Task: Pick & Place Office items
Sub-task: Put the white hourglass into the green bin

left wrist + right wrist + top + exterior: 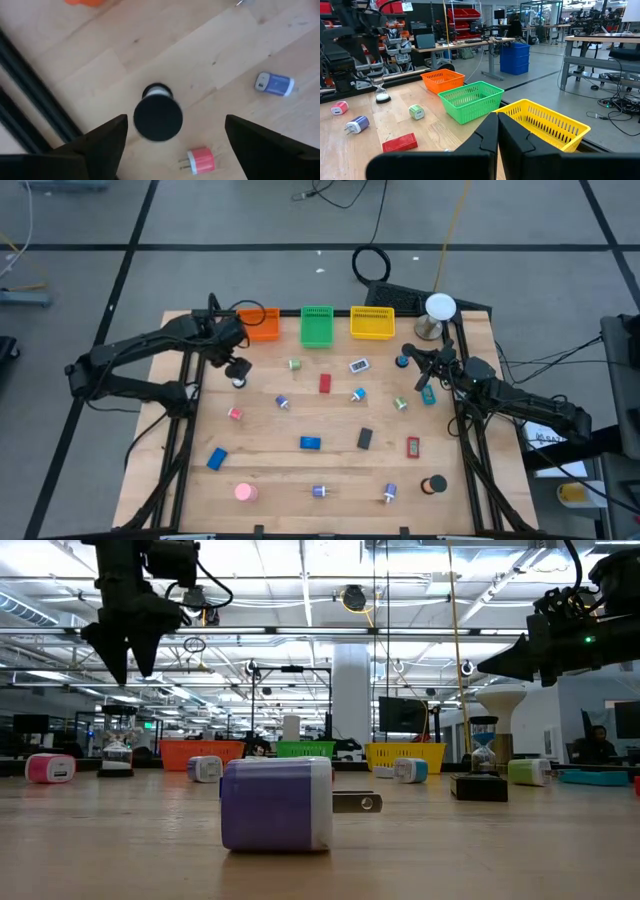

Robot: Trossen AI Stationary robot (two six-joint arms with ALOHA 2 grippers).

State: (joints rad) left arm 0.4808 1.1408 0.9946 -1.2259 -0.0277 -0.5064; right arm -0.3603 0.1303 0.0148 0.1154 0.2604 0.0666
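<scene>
From above, the wooden surface carries scattered small items, with orange, green and yellow mesh bins along its far edge. The left gripper, jaws wide and empty, hangs above a black-capped hourglass near the orange bin. The right gripper sits by the white-domed stand, jaws closed on nothing.

At surface level, a purple plug block lies with its metal prongs pointing right.

The left wrist view shows the hourglass's round black top between the fingers, standing upright, and a red plug just beside it.

No writing is readable.
</scene>
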